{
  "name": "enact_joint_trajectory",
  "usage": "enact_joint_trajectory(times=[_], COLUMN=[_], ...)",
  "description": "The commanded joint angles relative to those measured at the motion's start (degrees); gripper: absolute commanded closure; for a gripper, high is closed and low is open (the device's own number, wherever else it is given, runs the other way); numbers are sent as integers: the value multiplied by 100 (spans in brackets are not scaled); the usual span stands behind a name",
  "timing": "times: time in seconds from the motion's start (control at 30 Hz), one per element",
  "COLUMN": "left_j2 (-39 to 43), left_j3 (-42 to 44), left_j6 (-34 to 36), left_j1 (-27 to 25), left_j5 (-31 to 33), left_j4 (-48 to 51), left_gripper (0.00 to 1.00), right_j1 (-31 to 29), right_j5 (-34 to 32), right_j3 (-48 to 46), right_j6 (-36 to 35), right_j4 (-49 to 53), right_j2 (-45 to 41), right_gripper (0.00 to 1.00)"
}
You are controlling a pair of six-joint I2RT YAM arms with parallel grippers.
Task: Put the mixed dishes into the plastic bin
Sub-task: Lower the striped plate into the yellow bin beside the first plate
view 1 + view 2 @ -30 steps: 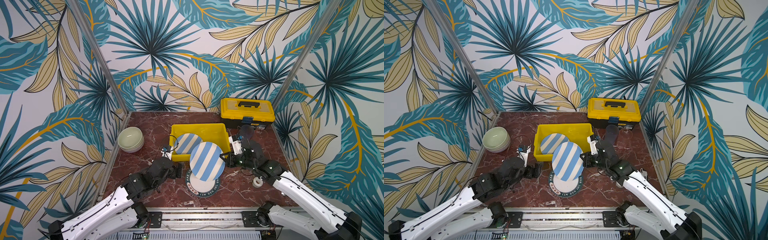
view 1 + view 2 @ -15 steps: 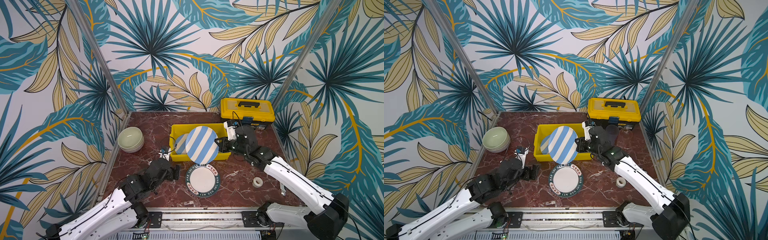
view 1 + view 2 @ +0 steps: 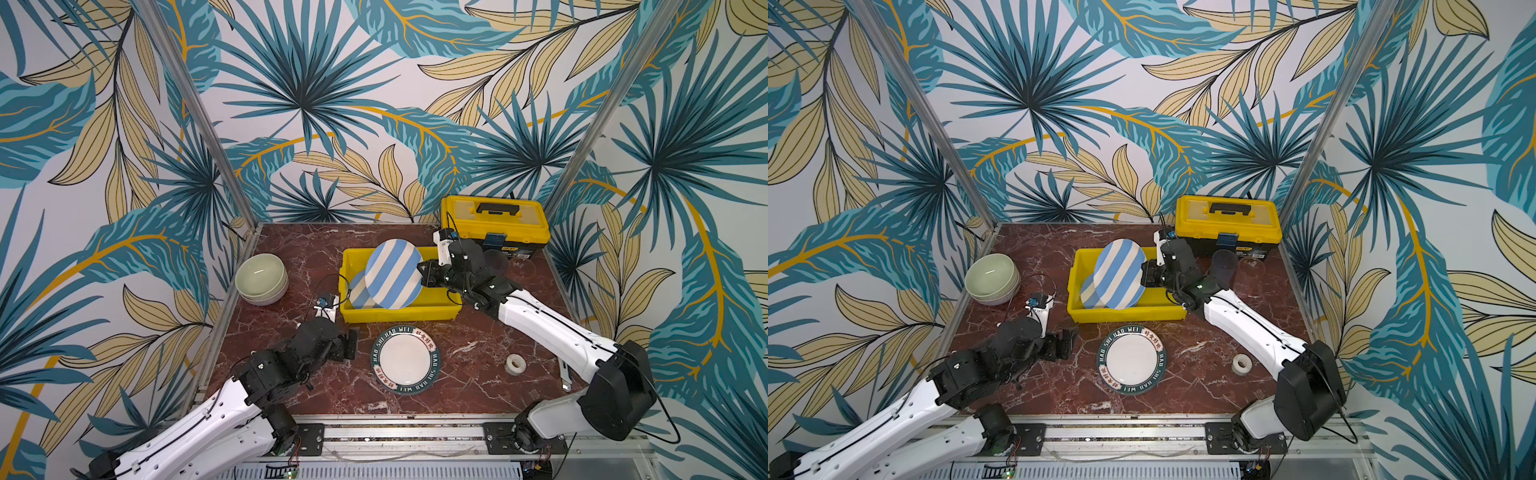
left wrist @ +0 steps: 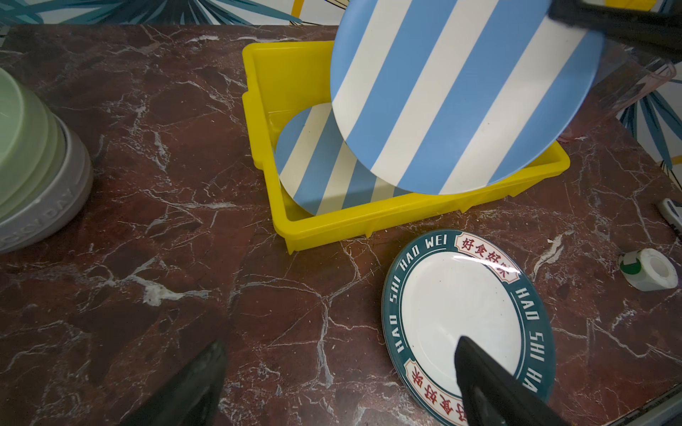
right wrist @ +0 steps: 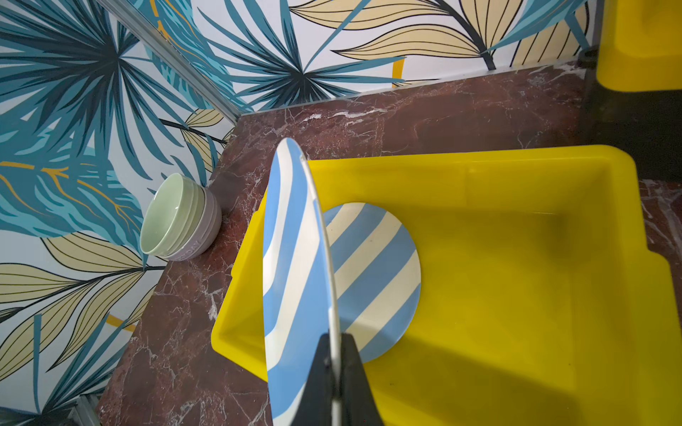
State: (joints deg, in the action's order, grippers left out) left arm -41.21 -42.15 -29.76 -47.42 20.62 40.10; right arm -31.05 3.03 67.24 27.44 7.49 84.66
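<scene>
Near left, left claw (image 3: 351,345): hovers well above the red marbled counter (image 3: 307,249), spread wide, holding nothing. Just right of it: round white plate with a dark green lettered rim (image 3: 405,359), flat on the counter, not yet binned. Looks stiff, glazed and slick, probably breakable; best pinched at the raised rim, since it lies too flat for any other hold. Further right: small white tape roll (image 3: 515,365).

Beyond, mid-counter: shallow bright yellow plastic bin (image 3: 399,313), already holding one round blue-and-white striped plate (image 3: 358,291) flat at its left end. Above the bin: second blue-and-white striped plate (image 5: 291,276), tilted up nearly on edge, pinched at its right rim by the right claw (image 5: 334,343), clamped tight on that thin edge. Seems light and rigid but smooth; could swivel in so narrow a grip, so calls for a low, gentle release.

Far left: stacked pale green and lilac bowls (image 3: 261,278). Far right: two clear tumblers (image 3: 496,262), then yellow lidded toolbox (image 3: 494,220).
</scene>
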Motion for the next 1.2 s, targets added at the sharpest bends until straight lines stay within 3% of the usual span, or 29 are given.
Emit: enact_joint_trajectory(times=[0.0,0.4,1.17], left_j2=[91,148,377], left_j3=[92,167,330], left_j6=[93,89,67], left_j1=[22,22,20], left_j5=[109,155,311], left_j4=[68,73,69], left_gripper=[3,3,2], right_j1=[46,87,117], right_j5=[128,515,1083], right_j3=[190,462,429], right_j6=[127,225,568], right_j4=[-589,-808,-1236], right_j2=[198,1071,1938], right_gripper=[100,100,100])
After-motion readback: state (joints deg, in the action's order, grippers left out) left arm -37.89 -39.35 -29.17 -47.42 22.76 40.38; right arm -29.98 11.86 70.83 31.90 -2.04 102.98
